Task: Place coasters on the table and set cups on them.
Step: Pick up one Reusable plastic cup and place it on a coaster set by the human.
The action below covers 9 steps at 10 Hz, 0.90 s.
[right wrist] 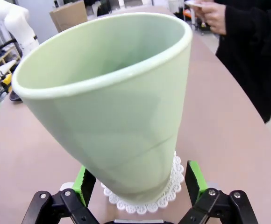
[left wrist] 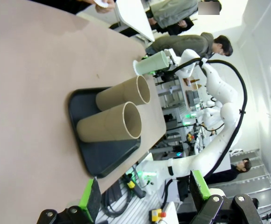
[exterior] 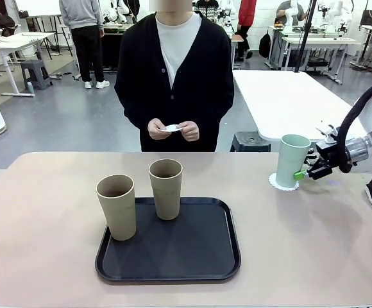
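Note:
A mint green cup stands upright on a white scalloped coaster near the table's far right edge. My right gripper is open around the base of the green cup, its green pads standing off the cup's sides above the coaster. Two beige cups stand on the black tray. The person holds another coaster in both hands. My left gripper is open and empty, looking along the table at the beige cups.
The black tray sits at the table's middle front. The person stands at the far edge, behind the tray. Bare tabletop lies to the left of the tray and between the tray and the green cup.

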Available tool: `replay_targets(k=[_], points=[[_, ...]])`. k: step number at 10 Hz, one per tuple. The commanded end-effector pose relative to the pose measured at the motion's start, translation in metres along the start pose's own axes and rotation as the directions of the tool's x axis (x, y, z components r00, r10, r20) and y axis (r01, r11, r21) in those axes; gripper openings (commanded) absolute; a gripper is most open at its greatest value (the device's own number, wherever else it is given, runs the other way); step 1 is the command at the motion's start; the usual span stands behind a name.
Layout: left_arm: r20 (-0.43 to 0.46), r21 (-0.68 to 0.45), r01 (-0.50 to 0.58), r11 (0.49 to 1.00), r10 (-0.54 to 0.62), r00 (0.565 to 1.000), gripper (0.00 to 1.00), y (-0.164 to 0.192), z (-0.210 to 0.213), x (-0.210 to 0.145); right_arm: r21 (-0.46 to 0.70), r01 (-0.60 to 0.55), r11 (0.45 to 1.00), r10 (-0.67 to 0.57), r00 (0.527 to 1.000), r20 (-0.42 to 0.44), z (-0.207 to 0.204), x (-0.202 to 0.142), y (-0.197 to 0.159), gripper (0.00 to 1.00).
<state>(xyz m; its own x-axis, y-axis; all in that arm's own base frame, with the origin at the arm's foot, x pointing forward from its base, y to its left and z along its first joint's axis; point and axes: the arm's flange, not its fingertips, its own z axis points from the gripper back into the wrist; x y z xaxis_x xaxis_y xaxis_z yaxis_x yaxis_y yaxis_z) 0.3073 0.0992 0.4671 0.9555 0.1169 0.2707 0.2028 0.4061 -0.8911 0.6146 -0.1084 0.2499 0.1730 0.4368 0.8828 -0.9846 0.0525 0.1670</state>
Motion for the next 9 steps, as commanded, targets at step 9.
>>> replay_targets(k=[9], points=[[0.008, -0.008, 0.0, 1.0, 0.0, 1.0, 1.0, -0.001, -0.001, 0.001, -0.374, 0.116, 0.92, -0.268, 0.882, -0.387, 0.114, 0.099, 0.131, 1.0]])
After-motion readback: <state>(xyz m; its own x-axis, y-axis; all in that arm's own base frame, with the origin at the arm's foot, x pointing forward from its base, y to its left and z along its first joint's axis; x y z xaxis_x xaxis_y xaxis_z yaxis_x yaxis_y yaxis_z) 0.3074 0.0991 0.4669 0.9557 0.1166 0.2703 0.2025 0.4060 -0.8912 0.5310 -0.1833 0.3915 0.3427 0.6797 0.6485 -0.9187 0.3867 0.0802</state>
